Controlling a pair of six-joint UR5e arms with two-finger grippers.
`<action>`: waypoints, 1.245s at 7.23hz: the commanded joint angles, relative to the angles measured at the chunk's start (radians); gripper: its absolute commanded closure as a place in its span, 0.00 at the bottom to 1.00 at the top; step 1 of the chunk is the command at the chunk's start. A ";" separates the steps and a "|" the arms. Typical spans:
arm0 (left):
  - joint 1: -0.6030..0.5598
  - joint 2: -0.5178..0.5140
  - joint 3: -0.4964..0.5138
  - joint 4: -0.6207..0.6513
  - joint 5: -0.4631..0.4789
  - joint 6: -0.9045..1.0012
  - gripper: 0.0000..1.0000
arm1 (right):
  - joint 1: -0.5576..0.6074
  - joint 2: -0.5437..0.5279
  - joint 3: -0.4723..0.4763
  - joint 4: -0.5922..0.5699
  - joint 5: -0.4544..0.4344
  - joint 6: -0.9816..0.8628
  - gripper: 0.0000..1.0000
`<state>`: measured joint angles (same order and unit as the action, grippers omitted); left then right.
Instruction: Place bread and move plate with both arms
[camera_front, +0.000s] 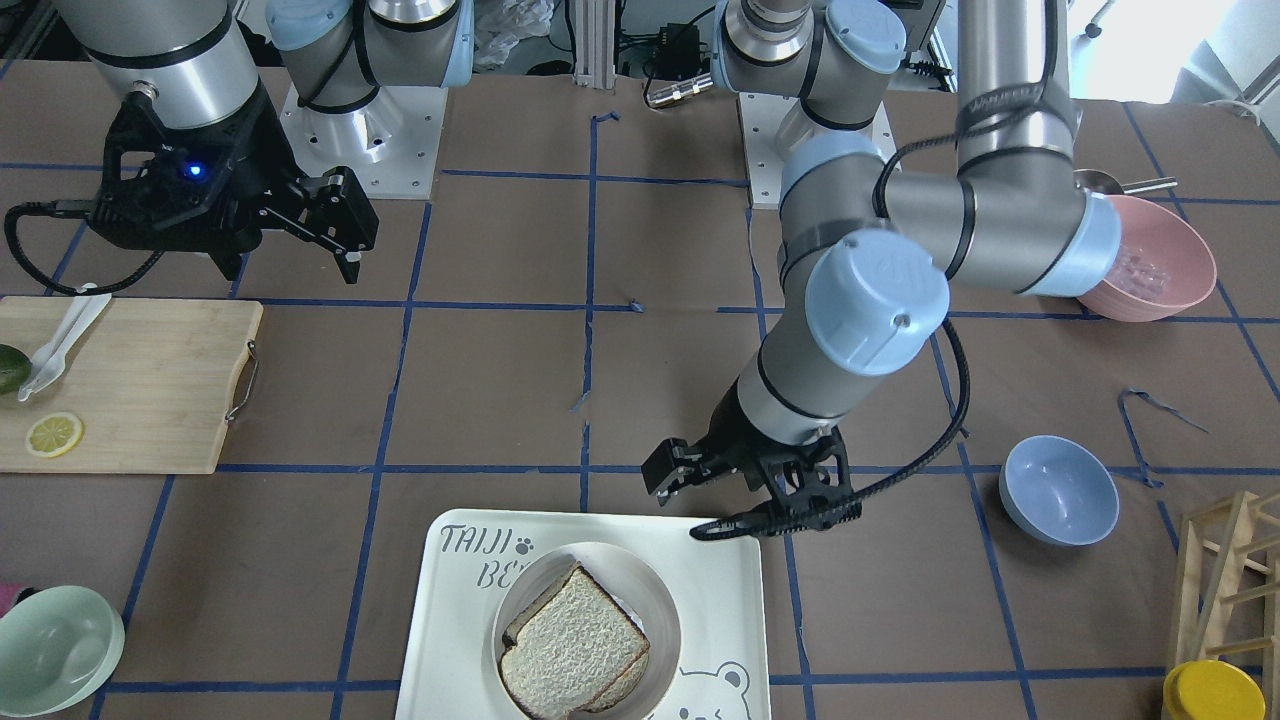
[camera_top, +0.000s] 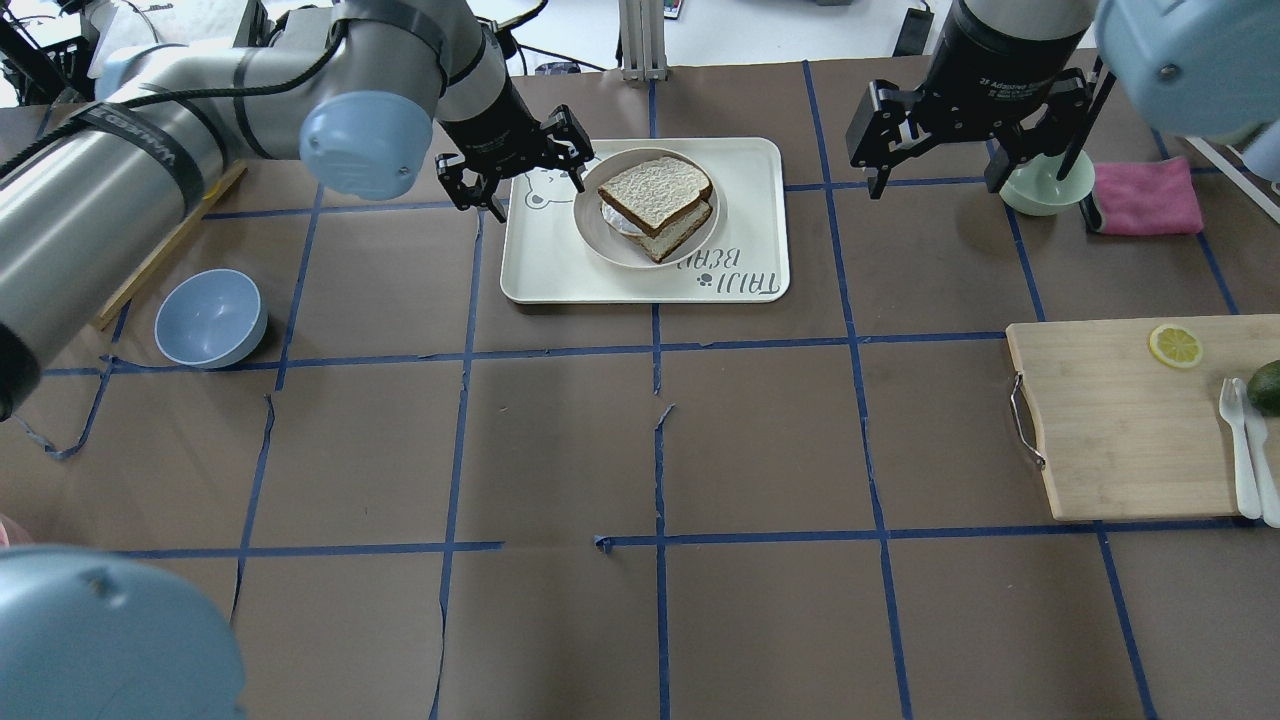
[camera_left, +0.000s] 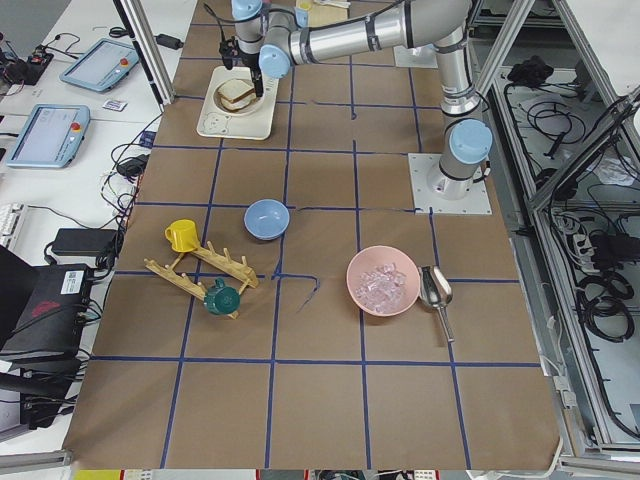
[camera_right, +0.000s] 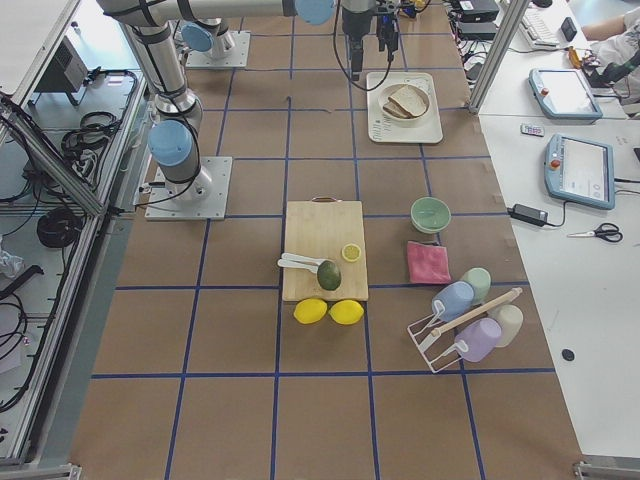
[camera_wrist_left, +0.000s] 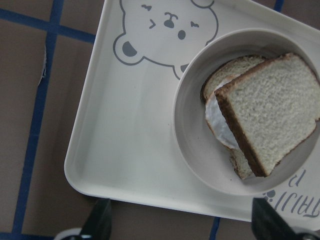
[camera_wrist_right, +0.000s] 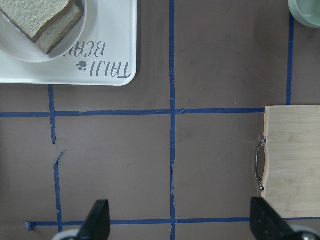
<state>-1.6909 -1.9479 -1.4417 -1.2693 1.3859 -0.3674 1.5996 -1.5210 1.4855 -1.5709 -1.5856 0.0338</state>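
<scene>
- Bread (camera_top: 655, 190) lies atop the egg slice (camera_wrist_left: 235, 72) on the plate (camera_top: 592, 218), which sits in the tray (camera_top: 555, 275).
- Left gripper (camera_top: 538, 198), fingers spread, hovers by the tray's corner; right gripper (camera_top: 935, 185), also spread, hangs well apart.
- Likely best: grip opposite rims, lift level.

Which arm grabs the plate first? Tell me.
Left. The left end effector, open, hangs at the corner of the tray, near the plate; the right end effector is farther off.

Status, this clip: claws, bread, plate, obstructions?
Left claw open, empty, at tray edge. Right claw open, empty, beside tray. Bread atop egg slice on plate, plate on tray. No obstruction seen.
</scene>
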 joint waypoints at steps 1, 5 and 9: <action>-0.007 0.194 -0.008 -0.291 0.004 0.001 0.00 | -0.001 -0.007 -0.001 0.008 -0.002 0.000 0.00; -0.010 0.365 -0.149 -0.295 0.065 0.297 0.00 | -0.001 -0.016 0.001 0.022 -0.002 -0.006 0.00; 0.048 0.370 -0.129 -0.157 0.186 0.328 0.00 | -0.001 -0.016 0.001 0.022 -0.004 -0.008 0.00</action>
<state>-1.6645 -1.5716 -1.5821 -1.4470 1.5439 -0.0457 1.5978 -1.5370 1.4864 -1.5495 -1.5883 0.0263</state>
